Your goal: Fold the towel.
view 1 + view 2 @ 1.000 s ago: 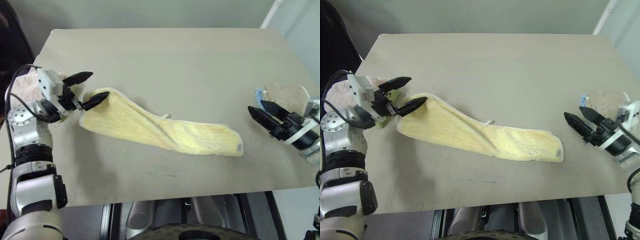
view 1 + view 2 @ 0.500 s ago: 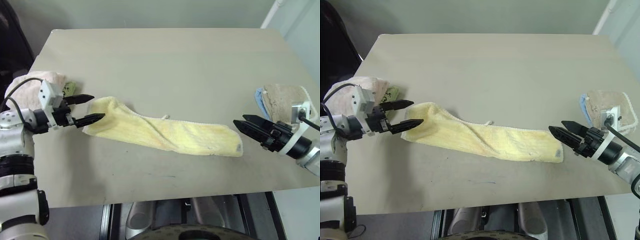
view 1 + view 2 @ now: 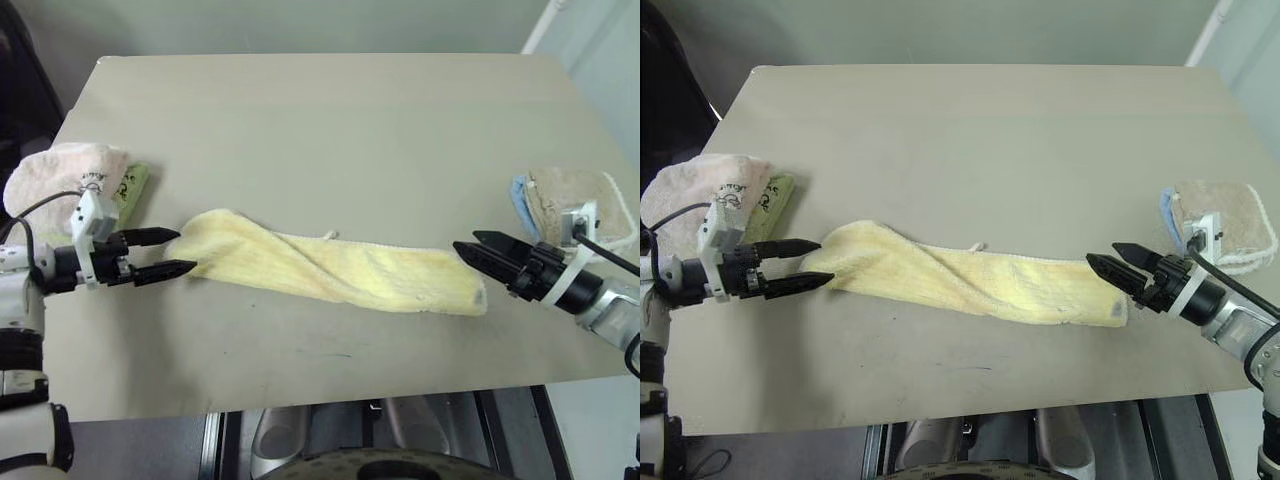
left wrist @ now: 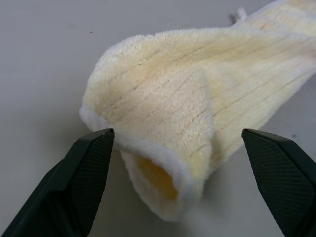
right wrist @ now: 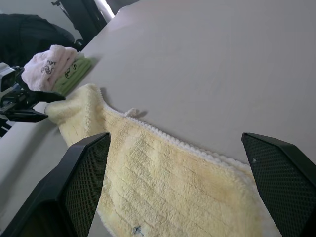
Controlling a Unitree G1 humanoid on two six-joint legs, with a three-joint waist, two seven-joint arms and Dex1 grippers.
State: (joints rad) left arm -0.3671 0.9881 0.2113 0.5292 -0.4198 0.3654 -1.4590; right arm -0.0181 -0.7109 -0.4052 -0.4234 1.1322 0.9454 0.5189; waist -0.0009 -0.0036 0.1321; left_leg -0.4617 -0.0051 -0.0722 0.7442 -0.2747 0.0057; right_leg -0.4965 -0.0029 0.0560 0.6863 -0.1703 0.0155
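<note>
- Pale yellow, fluffy terry-cloth towel, a long rectangle, lies stretched across the middle of the flat grey-beige table, running from the robot's left towards its right, with a small white tag at its far edge.
- A second ago the towel's left end was lifted and spread wide just beside the left gripper; now that end has dropped onto the table and curled over on itself into a loose roll, so the cloth reads narrower and twisted along its length.
- Left gripper, two black fingers held apart, has pulled back and come lower; it now points level at the rolled left end, with the curled edge sitting between its fingertips in the left wrist view, not pinched.
- Right gripper, fingers also spread apart, has moved in from beside the stacked cloths to the towel's right end, its tips at the short edge there but not closed on it.
- Neither gripper holds anything, so the towel is lying free, already folded lengthwise.
- With one open gripper at each end, my reading is that both ends are about to be gripped; the curled left end would likely need flattening for a clean fold.
- Pink towel with dark embroidery sits at the table's left edge, and a beige towel over a blue one at the right, both well apart from the work.
</note>
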